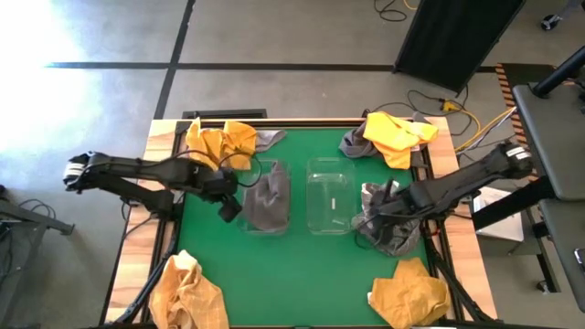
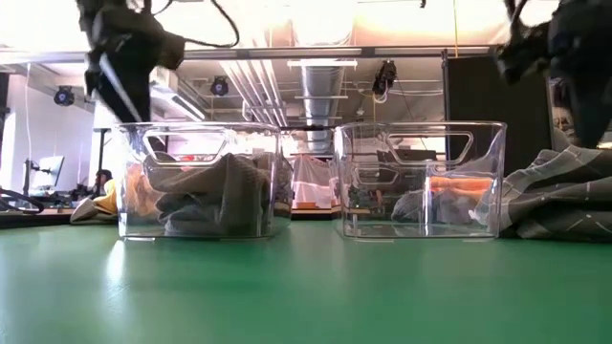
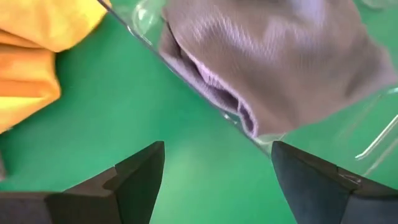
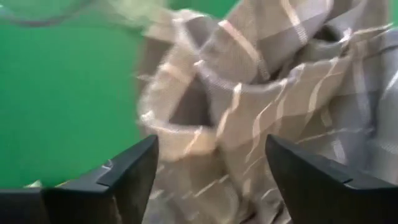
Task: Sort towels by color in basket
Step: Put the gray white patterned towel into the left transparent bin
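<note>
Left bin [image 1: 267, 197] holds a grey towel [image 1: 266, 203]; right bin [image 1: 330, 196] sits empty

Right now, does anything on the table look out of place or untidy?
Yes. A yellow towel hangs over the table's far right edge, partly off the green mat. Nothing looks damaged; the right bin appears empty.

The whole green table [image 1: 292, 265] is seen from straight above. It is crossed at surface level by the low view, both clear bins [image 2: 196, 180] shared. Close-ups are given by each wrist camera.
</note>
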Available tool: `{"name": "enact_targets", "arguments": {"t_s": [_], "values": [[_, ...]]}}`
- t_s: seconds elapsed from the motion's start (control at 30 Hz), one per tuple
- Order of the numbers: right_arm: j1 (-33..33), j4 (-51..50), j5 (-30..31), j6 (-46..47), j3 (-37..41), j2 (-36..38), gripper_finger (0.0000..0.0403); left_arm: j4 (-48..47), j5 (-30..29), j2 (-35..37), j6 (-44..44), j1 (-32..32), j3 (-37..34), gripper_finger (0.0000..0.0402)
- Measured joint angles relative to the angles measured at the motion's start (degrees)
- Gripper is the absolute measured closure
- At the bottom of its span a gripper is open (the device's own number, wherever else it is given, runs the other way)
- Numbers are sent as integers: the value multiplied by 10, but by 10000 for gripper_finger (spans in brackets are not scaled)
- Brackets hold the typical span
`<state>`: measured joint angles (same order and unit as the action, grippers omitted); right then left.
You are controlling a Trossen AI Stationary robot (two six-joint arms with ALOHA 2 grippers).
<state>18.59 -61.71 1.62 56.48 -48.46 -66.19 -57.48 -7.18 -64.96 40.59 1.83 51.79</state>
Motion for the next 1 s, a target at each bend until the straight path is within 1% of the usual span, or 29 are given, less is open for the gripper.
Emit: {"name": "enact_targets", "arguments": {"t_s": [0.1, 0.17, 0.23, 0.33, 0.4, 0.47, 0.53, 0.6, 0.67, 0.7, 0.73, 0.83, 0.87, 0.9, 0.97, 1.0], "values": [[-2, 3, 14, -21, 11, -44, 96, 38, 31, 24, -36, 2, -51, 123], [-2, 19, 5, -35, 22, -72, 93, 58, 55, 34, -56, 4, -76, 127], [-2, 47, -4, -35, 38, -99, 97, 76, 67, 39, -73, 4, -88, 130], [-2, 74, -15, -41, 51, -134, 116, 107, 67, 42, -97, 4, -86, 135], [-2, 74, -24, -51, 51, -154, 140, 125, 66, 42, -120, 4, -74, 138], [-2, 71, -38, -62, 48, -164, 173, 143, 64, 42, -142, 4, -56, 140], [-2, 64, -48, -68, 42, -165, 216, 173, 64, 42, -167, 1, -34, 142], [-2, 39, -51, -71, 23, -157, 270, 216, 62, 42, -191, -1, -8, 144], [-2, -19, -51, -78, -11, -143, 332, 251, 63, 43, -212, -2, 16, 145], [-2, -64, -50, -85, -35, -136, 362, 259, 63, 45, -223, -2, 28, 146], [-2, -110, -48, -93, -61, -129, 375, 265, 68, 47, -235, -1, 39, 146], [-2, -255, -13, -86, -163, -116, 382, 286, 92, 61, -264, -1, 63, 147], [-2, -285, 5, -77, -201, -112, 384, 290, 95, 67, -270, -1, 66, 147], [-2, -289, 20, -71, -238, -107, 386, 295, 97, 74, -272, -1, 67, 147], [-8, -261, 41, -64, -300, -86, 388, 307, 96, 86, -272, -2, 64, 147], [-13, -253, 61, -48, -333, -82, 388, 311, 96, 91, -272, -2, 61, 147]]}}
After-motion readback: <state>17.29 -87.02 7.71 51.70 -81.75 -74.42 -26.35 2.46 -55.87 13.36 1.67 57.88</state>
